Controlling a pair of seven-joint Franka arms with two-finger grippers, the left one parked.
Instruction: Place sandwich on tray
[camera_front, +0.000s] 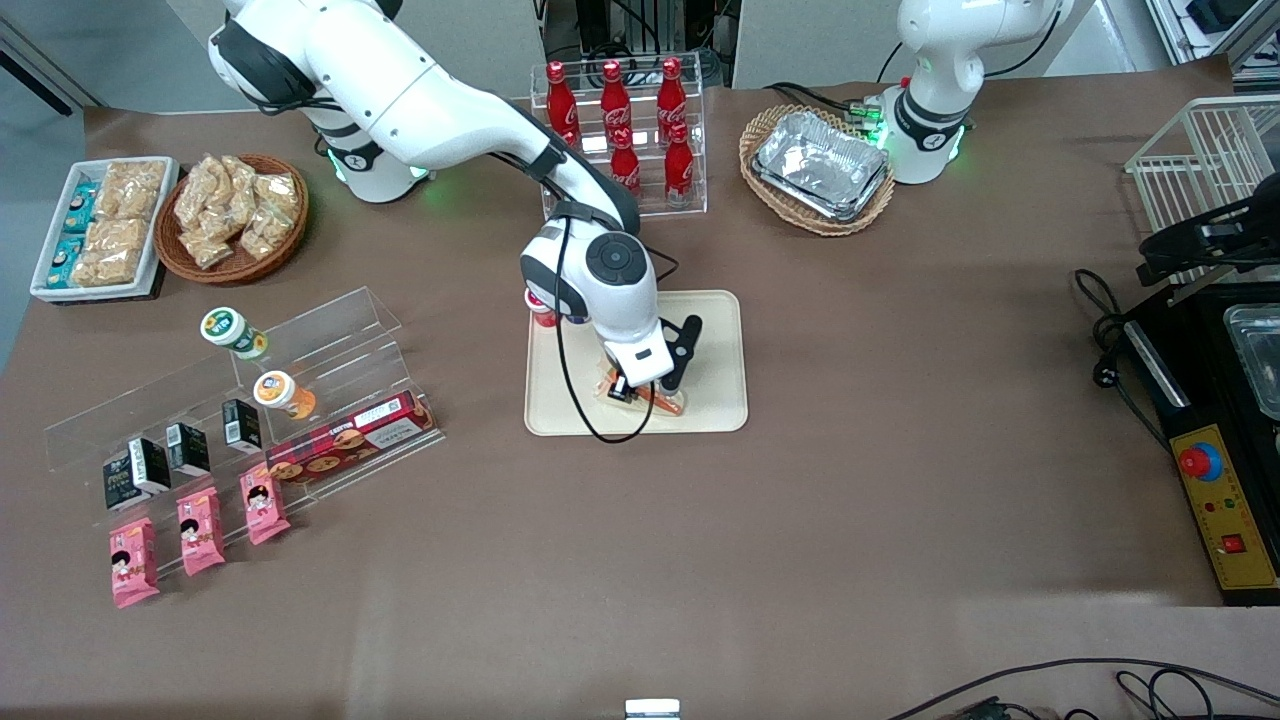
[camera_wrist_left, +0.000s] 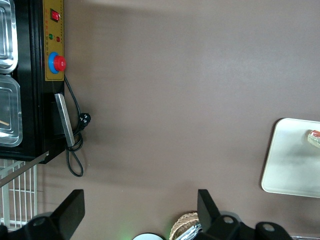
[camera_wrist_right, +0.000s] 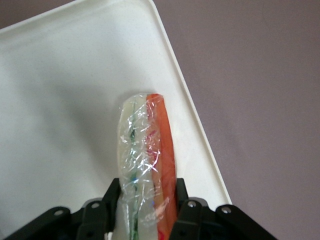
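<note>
Cream-beige tray lies under the end effector, whose fingers are clamped on the wrapped sandwich, holding it on edge near the tray's five o'clock corner, probably ready to set down.

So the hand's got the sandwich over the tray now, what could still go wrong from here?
The sandwich stands on edge between the hand's fingers, so it may tip or roll once released. It sits close to the tray rim nearest the front camera, so a topple that way could leave it on the rim or the table. The loose plastic wrap could also cling to a finger as the hand lifts.
</note>
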